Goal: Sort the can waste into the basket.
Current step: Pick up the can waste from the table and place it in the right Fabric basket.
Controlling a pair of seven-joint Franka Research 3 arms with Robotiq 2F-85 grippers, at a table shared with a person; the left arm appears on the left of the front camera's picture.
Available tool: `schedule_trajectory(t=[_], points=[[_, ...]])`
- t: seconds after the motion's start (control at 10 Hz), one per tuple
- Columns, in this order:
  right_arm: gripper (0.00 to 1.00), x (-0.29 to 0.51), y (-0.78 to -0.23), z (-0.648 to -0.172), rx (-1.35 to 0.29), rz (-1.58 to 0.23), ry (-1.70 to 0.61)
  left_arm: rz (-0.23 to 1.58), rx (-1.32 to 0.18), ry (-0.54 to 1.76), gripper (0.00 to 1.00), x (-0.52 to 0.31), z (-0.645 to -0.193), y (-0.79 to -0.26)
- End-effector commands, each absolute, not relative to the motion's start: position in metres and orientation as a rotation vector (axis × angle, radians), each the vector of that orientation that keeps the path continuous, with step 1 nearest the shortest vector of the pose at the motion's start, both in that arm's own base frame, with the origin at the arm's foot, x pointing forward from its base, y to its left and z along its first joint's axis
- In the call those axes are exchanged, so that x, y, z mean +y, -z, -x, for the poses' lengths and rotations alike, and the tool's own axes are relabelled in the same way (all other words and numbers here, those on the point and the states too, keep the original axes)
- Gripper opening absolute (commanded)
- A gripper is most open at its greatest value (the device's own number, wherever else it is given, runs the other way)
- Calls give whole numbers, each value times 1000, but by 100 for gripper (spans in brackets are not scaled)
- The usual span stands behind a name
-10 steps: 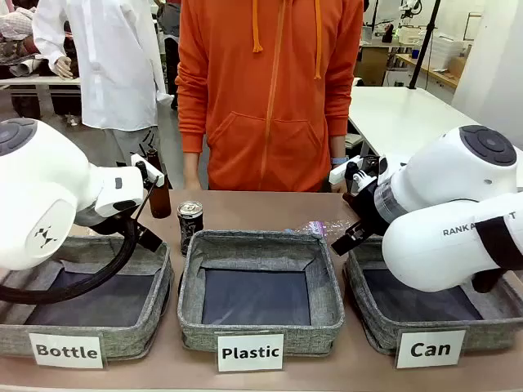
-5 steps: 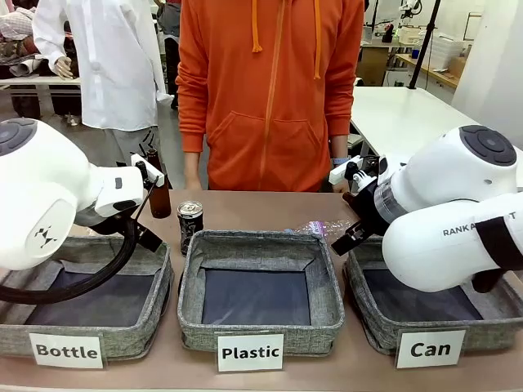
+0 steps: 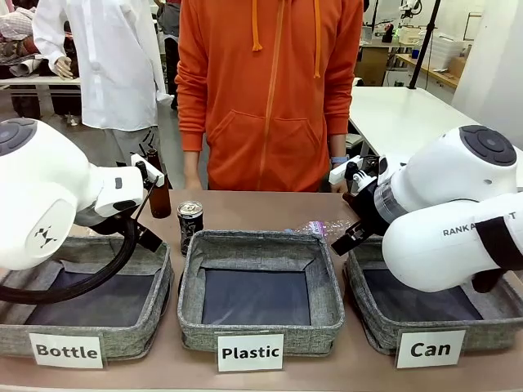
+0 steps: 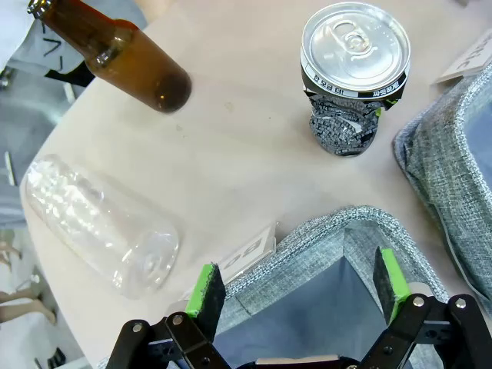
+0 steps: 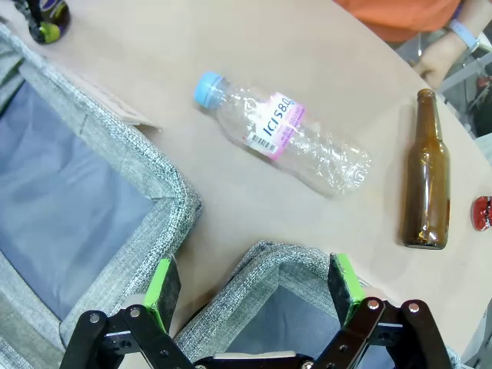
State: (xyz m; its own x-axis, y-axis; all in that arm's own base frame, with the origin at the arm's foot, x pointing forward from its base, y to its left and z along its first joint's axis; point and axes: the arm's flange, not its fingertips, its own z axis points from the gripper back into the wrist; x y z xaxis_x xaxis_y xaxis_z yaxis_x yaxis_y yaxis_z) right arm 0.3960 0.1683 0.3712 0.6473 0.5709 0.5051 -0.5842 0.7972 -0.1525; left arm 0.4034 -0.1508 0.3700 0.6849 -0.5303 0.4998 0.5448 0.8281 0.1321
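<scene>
The black can with a silver top point(image 3: 189, 222) stands upright on the table behind the far left corner of the "Plastic" basket; the left wrist view shows its dented side point(image 4: 354, 77). A sliver of the red can point(image 5: 484, 213) peeks in at the right edge of the right wrist view, beside a brown bottle. The grey "Can" basket point(image 3: 380, 331) sits at the front right. My right gripper point(image 5: 254, 283) is open above that basket's far corner point(image 5: 261, 261), holding nothing. My left gripper point(image 4: 297, 283) is open over the corner of the "Bottle" basket point(image 4: 323, 231), also holding nothing.
A clear plastic bottle with a pink label point(image 5: 288, 142) and a brown glass bottle point(image 5: 427, 184) lie beyond the "Can" basket. Another brown bottle point(image 4: 131, 65) stands and a clear bottle point(image 4: 96, 227) lies near the left gripper. The "Plastic" basket point(image 3: 260, 245) sits centre. A person in orange point(image 3: 270, 90) stands opposite.
</scene>
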Motion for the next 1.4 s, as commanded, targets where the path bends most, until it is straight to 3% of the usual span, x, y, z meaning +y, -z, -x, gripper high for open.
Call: schedule_trajectory(t=[0.0, 0.6, 0.7, 0.8, 0.9, 1.2, 1.3], points=[[100, 168, -371, -396, -566, -26, -656, 28, -551, 603, 100, -151, -403, -370], [100, 168, -371, -396, -566, -25, -657, 28, -551, 602, 100, -151, -403, -370], [100, 170, -377, -396, -549, -66, -663, 73, -522, 630, 100, -150, -400, -380], [100, 167, -395, -394, -515, -102, -639, 38, -394, 633, 100, -148, -391, -398], [100, 160, -418, -388, -538, -102, -569, 117, -378, 584, 100, -145, -375, -424], [100, 130, -507, -347, -366, -489, -317, 609, -336, 433, 100, -107, -326, -505], [100, 105, -527, -332, -391, -582, -318, 728, -352, 374, 100, -78, -316, -516]])
